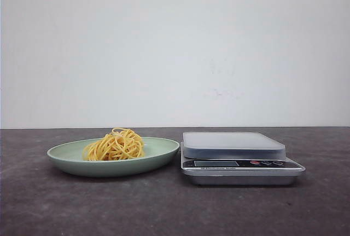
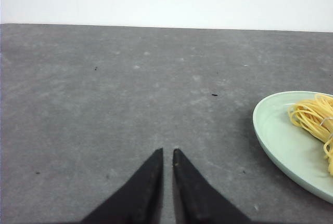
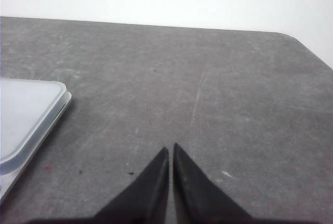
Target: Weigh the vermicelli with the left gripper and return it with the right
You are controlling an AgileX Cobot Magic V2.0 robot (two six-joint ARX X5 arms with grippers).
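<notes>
You're at step one — nothing lifted. The vermicelli (image 1: pixel 115 145) sits on the green plate (image 1: pixel 158 156), beside the scale (image 1: pixel 234 144). Left fingers (image 2: pixel 167 155) & right fingers (image 3: pixel 170 151) closed, empty. Next: open left, reach over the plate.

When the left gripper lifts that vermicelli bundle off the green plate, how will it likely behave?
The vermicelli is a loose coil of thin strands, so it probably weighs little and gives under squeeze. Stray loops at its edges may snag or trail. If dry, strands could snap; the shallow plate should not hinder lifting.
</notes>
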